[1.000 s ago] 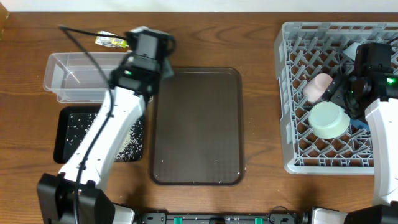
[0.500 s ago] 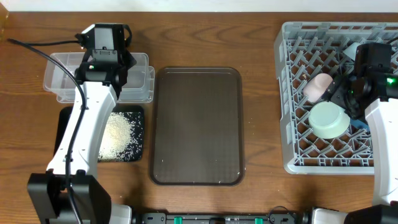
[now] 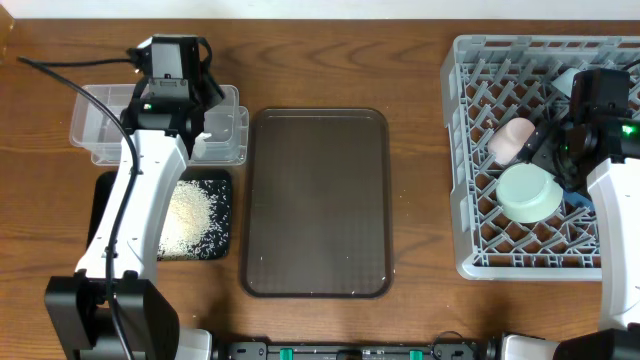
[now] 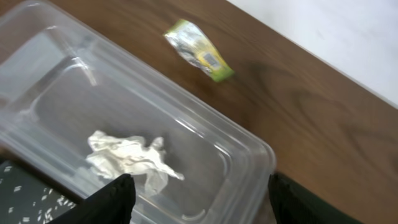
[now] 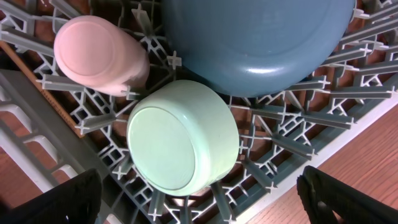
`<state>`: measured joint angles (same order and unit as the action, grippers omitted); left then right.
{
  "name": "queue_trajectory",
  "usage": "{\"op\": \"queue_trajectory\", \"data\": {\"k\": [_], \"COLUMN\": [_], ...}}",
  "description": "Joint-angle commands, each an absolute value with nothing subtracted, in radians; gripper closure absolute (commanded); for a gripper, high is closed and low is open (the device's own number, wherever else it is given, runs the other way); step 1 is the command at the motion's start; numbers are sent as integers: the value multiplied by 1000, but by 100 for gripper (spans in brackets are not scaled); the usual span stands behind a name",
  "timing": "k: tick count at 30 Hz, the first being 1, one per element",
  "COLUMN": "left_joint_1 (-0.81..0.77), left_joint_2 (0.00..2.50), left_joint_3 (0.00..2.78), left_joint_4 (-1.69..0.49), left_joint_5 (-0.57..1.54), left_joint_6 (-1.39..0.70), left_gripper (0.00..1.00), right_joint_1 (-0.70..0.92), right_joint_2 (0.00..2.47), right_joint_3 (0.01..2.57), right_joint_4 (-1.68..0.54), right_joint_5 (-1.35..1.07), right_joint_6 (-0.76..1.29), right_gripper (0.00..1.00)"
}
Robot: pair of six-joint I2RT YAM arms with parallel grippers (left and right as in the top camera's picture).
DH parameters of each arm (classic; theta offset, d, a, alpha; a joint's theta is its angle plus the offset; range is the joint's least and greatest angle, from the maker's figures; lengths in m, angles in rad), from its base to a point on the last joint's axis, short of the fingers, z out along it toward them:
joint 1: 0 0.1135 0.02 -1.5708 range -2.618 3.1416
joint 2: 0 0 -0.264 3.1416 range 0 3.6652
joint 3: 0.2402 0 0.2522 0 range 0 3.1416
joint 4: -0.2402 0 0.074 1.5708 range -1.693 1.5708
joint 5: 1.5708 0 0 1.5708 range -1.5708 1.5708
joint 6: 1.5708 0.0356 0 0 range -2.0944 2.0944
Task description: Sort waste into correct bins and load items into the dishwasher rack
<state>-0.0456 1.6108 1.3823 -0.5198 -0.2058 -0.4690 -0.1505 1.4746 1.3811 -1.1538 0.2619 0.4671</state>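
waste sorting: crumpled white tissue [image 4: 127,157] sits in the clear plastic tub [image 4: 214,155]; both jaws gape empty. next, left should pinch the yellow-green printed wrapper [image 4: 199,51] off the counter [image 4: 323,124].

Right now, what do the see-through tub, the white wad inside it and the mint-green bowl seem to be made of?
Clear tub: thin glossy plastic, by its transparency and bright glints. White wad: soft tissue paper, matte and crumpled. Mint-green bowl: smooth, faintly shiny; plastic or glazed ceramic, the look leaves it open.
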Motion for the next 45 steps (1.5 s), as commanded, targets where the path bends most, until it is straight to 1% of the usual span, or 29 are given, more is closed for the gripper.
{"op": "queue_trajectory", "data": {"k": [1,5,8,15,18,25,27,30,31,35,42,45], "left_joint_1": [-42,-42,-39,11,46,118,131,150,154,165,179,179], "left_joint_2": [1618,1642,1705,2009,2119,2238,2262,2302,2317,2383,2419,2419], "left_joint_3": [1477,1634,1794,2259,2368,2380,2380,2380,2380,2380,2380,2380], "left_joint_4": [-539,-591,-651,-879,-886,-754,-725,-694,-694,-732,-757,-766], "left_joint_5": [-116,-115,-115,-115,-115,-87,-31,116,136,146,146,146], "left_joint_6": [-328,-242,-189,-126,-124,-216,-215,-218,-231,-238,-236,-196], "left_gripper": [29,29,28,28,27,25,26,25,24,22,21,21], "right_joint_1": [-150,-150,-150,-150,-150,-150,-150,-150,-150,-150,-150,-150], "right_joint_2": [1476,1476,1476,1476,1476,1476,1476,1476,1476,1476,1476,1476], "right_joint_3": [1388,1388,1388,1388,1388,1388,1388,1388,1388,1388,1388,1388], "right_joint_4": [-1153,-1153,-1153,-1153,-1153,-1153,-1153,-1153,-1153,-1153,-1153,-1153], "right_joint_5": [272,272,272,272,272,272,272,272,272,272,272,272], "right_joint_6": [482,482,482,482,482,482,482,482,482,482,482,482], "right_gripper": [1,1,1,1,1,1,1,1,1,1,1,1]}}
